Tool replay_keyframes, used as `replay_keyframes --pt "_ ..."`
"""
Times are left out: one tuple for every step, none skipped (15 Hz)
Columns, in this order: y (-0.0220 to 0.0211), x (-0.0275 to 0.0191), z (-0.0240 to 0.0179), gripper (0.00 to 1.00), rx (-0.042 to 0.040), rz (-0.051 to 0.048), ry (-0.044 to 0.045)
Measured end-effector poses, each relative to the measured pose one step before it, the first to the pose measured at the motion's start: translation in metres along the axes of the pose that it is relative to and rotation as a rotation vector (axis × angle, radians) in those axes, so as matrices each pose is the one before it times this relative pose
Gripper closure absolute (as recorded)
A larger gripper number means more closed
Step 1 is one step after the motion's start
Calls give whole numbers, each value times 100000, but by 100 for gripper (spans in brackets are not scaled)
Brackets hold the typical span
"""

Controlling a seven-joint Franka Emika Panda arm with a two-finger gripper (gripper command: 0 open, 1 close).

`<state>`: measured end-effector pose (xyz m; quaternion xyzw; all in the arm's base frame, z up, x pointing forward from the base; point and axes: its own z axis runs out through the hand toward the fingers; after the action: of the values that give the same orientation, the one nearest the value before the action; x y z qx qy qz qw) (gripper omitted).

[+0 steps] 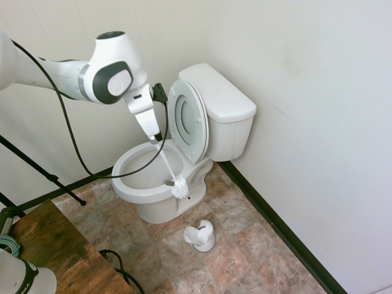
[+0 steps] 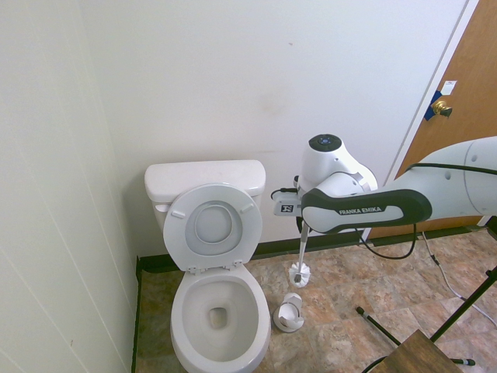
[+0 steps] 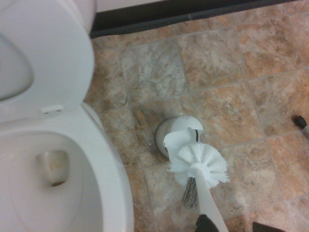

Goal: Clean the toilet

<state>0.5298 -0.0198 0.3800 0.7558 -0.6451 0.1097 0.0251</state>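
The white toilet (image 1: 147,184) stands in the corner with its seat and lid (image 1: 188,119) raised against the tank (image 1: 220,101). Its bowl (image 2: 220,315) is open. My gripper (image 1: 152,136) hangs above the bowl's side, shut on the thin handle of a white toilet brush (image 1: 180,188). The brush head (image 2: 300,273) hangs in the air beside the bowl, over the floor. In the wrist view the brush head (image 3: 199,166) is just above the small white brush holder (image 3: 179,133), next to the bowl's rim (image 3: 108,164).
The brush holder (image 1: 201,236) stands on the tiled floor beside the toilet's pedestal. Walls close in behind and beside the toilet. A wooden table corner (image 1: 55,251) sits near the arm's side. A brown door (image 2: 458,116) is at the back.
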Motion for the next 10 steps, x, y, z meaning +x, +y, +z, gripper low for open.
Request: replay_keyframes --pt "-752 795 1327 100 -1195 961 289" --pt "-87 71 67 100 -50 132 -2" --pt "-260 241 347 100 -404 418 -219" --pt "-329 352 768 100 -1024 449 -555" --pt "-491 488 1053 100 -1316 367 -821" --pt "-450 604 1283 100 -1567 347 -1322" --pt "-459 619 1461 100 -1684 290 -1496" --pt "-398 521 1490 100 -1800 393 -1251" --pt "-400 393 1422 100 -1321 301 -1180" --pt "-448 269 1442 100 -639 265 -1246"
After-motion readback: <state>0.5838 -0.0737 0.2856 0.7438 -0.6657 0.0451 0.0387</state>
